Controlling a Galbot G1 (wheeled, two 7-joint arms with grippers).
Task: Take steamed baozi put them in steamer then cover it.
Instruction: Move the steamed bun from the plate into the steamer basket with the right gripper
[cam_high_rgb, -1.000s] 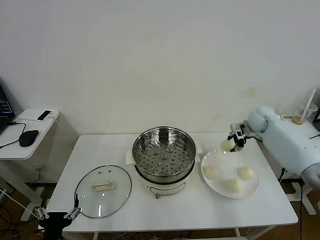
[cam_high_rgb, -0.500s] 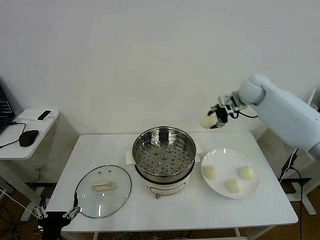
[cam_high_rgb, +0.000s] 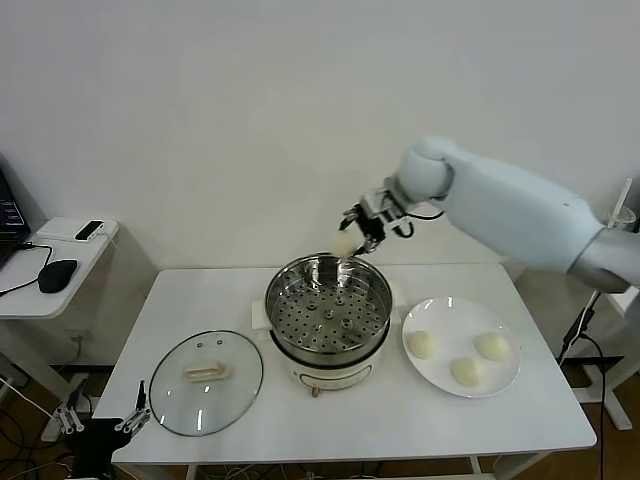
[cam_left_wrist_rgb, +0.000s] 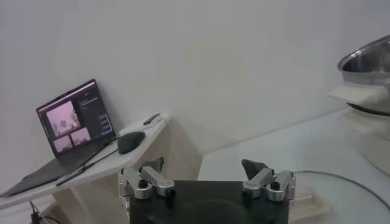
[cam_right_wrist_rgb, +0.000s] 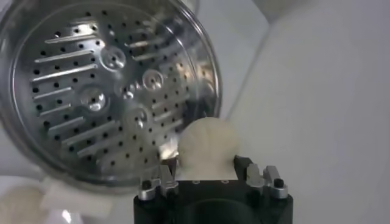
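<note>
The steel steamer (cam_high_rgb: 327, 318) stands uncovered at the table's centre, its perforated tray (cam_right_wrist_rgb: 91, 91) bare. My right gripper (cam_high_rgb: 360, 230) hovers over the steamer's far rim, shut on one cream-white baozi (cam_high_rgb: 346, 243). In the right wrist view that baozi (cam_right_wrist_rgb: 208, 141) sits between the gripper's (cam_right_wrist_rgb: 206, 163) fingers. Three more baozi (cam_high_rgb: 423, 344) (cam_high_rgb: 466, 371) (cam_high_rgb: 492, 345) lie on the white plate (cam_high_rgb: 450, 318) to the steamer's right. The glass cover (cam_high_rgb: 232, 395) rests flat on the table to the steamer's left. My left gripper (cam_high_rgb: 100, 421) (cam_left_wrist_rgb: 202, 167) waits open and empty above and just off the table's front left corner.
A low side table at far left carries a mouse (cam_high_rgb: 57, 273), a laptop (cam_left_wrist_rgb: 76, 119) and a small white box (cam_high_rgb: 78, 231). A cup with a straw (cam_high_rgb: 610, 228) stands at far right behind my right arm. The wall is close behind the table.
My right gripper has lifted the baozi off the plate's far edge and carried it left to above the steamer's far rim. The left arm has barely shifted.
</note>
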